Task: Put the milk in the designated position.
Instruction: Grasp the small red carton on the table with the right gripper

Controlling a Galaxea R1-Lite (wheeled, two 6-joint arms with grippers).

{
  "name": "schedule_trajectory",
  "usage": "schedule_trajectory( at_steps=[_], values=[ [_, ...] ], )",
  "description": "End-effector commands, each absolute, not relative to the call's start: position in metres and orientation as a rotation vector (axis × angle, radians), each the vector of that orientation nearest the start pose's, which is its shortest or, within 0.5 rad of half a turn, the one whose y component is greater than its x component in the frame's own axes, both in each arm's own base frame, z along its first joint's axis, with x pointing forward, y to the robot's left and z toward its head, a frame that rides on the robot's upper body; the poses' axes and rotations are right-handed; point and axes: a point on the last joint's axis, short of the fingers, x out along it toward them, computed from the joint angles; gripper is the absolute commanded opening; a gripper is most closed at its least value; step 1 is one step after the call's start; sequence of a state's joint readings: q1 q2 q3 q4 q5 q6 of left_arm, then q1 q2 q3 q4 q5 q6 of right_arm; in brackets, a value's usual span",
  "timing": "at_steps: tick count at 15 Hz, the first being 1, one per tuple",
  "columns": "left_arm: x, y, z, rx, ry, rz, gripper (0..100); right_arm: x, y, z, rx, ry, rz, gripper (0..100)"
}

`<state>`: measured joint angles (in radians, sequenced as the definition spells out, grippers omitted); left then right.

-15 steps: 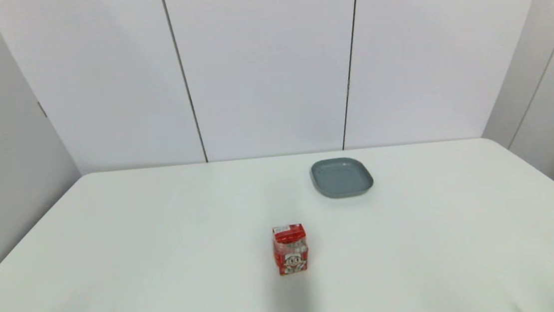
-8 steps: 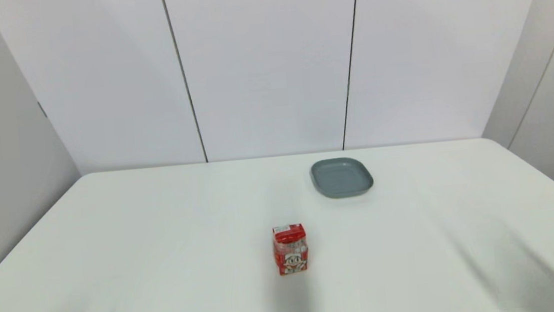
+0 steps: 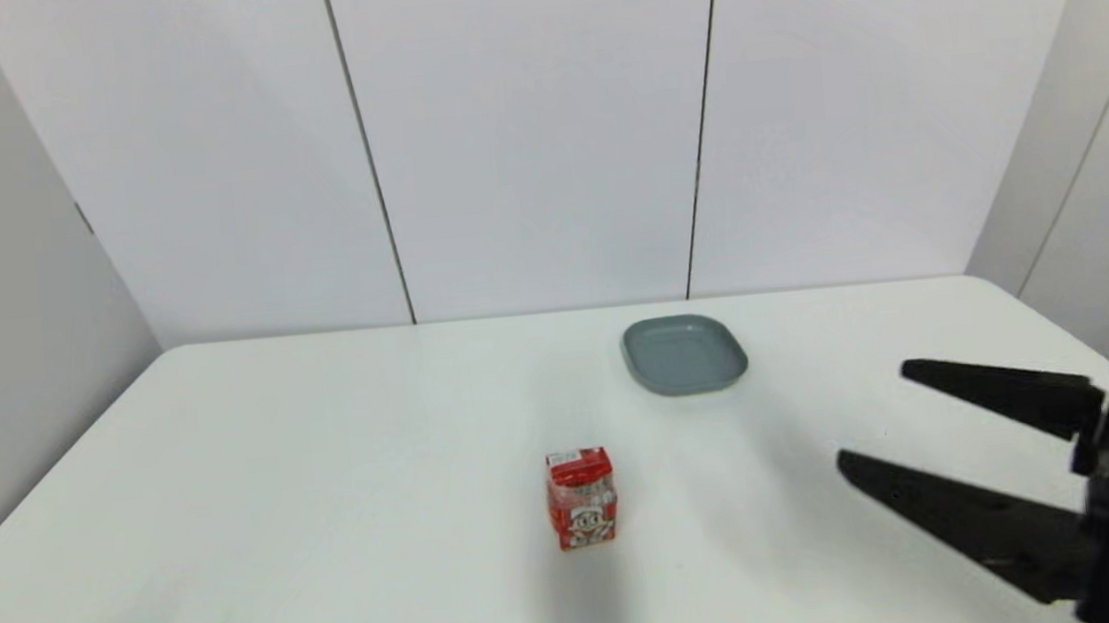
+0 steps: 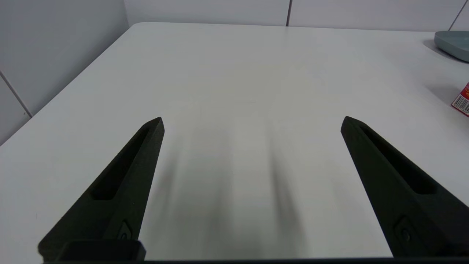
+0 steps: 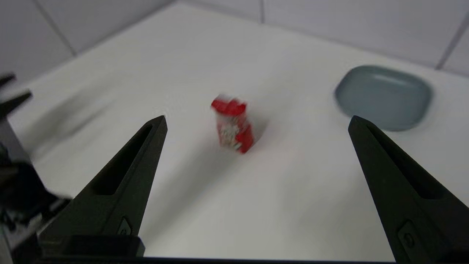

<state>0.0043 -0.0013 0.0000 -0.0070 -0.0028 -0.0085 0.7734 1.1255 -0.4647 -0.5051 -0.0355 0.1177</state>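
Standing upright on the white table (image 3: pixel 326 452): the milk (image 3: pixel 582 498). Lying beyond it, well apart: grey plate (image 3: pixel 684 354). Hovering right of the milk, fingers spread: right gripper (image 3: pixel 870 419).

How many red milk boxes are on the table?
1. The milk stands upright near the middle of the white table, nearer the robot than the grey plate. No spot looks hidden.

white table (image 3: pixel 326 452), pale panel walls (image 3: pixel 519 134)

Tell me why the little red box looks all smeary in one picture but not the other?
In the right wrist view the small red milk carton is blurred, probably because that camera is moving; the head view shows it crisp, standing on the white table, the open right pincer nearby.
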Motion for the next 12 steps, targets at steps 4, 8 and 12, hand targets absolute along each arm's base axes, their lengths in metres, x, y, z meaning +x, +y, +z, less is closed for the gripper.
schedule_trajectory(
  at_steps=[4, 8, 12],
  values=[
    [-0.023, 0.000, 0.076, -0.009, -0.009, 0.001, 100, 0.161, 0.173, 0.131, -0.267, 0.493, 0.770, 100],
    [-0.023, 0.000, 0.076, -0.009, -0.009, 0.001, 100, 0.186, 0.201, 0.109, -0.254, 0.475, 0.775, 100],
    [-0.023, 0.000, 0.076, -0.009, -0.009, 0.001, 100, 0.208, 0.227, 0.100, -0.210, 0.385, 0.785, 100]
  ],
)
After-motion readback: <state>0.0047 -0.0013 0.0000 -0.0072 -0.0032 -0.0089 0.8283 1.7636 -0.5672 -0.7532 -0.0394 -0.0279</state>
